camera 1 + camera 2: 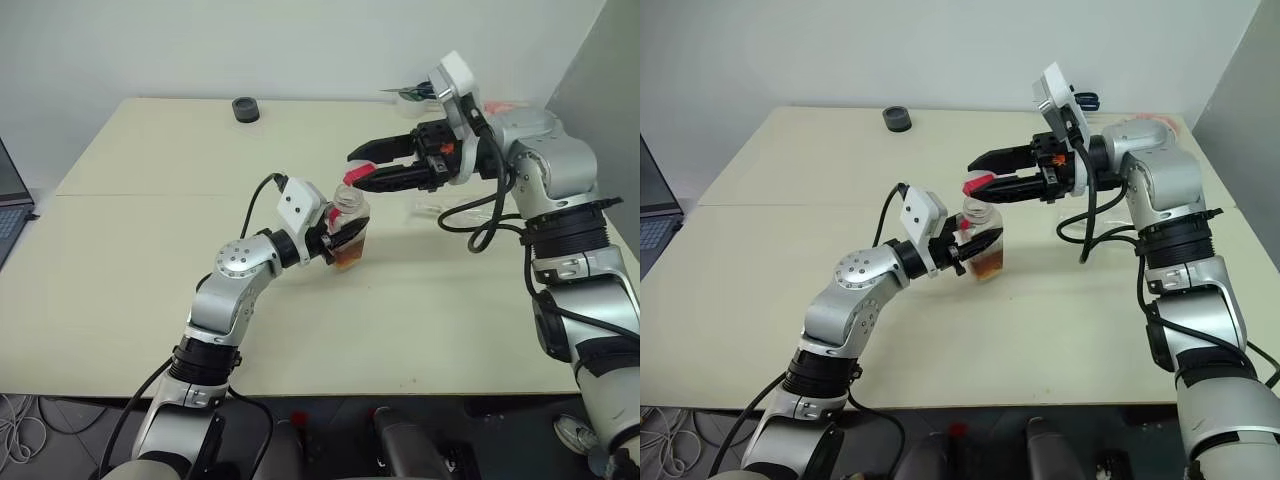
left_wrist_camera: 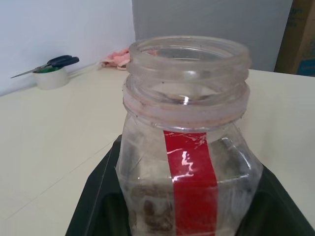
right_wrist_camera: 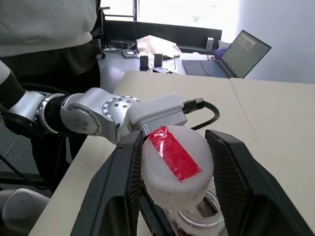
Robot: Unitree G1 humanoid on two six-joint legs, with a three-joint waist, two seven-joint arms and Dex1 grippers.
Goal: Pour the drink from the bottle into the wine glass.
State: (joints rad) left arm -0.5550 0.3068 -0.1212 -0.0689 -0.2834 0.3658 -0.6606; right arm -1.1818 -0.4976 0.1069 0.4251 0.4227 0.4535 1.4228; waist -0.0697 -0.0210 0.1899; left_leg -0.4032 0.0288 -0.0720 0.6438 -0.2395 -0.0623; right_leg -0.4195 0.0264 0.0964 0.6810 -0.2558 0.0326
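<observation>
My left gripper (image 1: 338,238) is shut on the bottle (image 1: 349,222), holding it upright just above the table's middle. The bottle is small and clear, with a red label strip (image 2: 189,172) and an open, uncapped mouth (image 2: 187,51). The amber drink (image 1: 350,253) fills its lower part. My right gripper (image 1: 354,170) hovers just over the mouth, shut on the bottle's cap (image 3: 176,164), which is whitish with a red strip. A clear base on the table under my right gripper (image 1: 437,207) may be the wine glass; the rest is hidden behind the gripper.
A black round object (image 1: 245,109) lies at the table's far edge. A tape roll with scissors on it (image 2: 51,76) and a pink cloth (image 2: 115,59) sit at the far right. A laptop (image 1: 10,200) is off the left edge. A person (image 3: 44,24) stands beside the table.
</observation>
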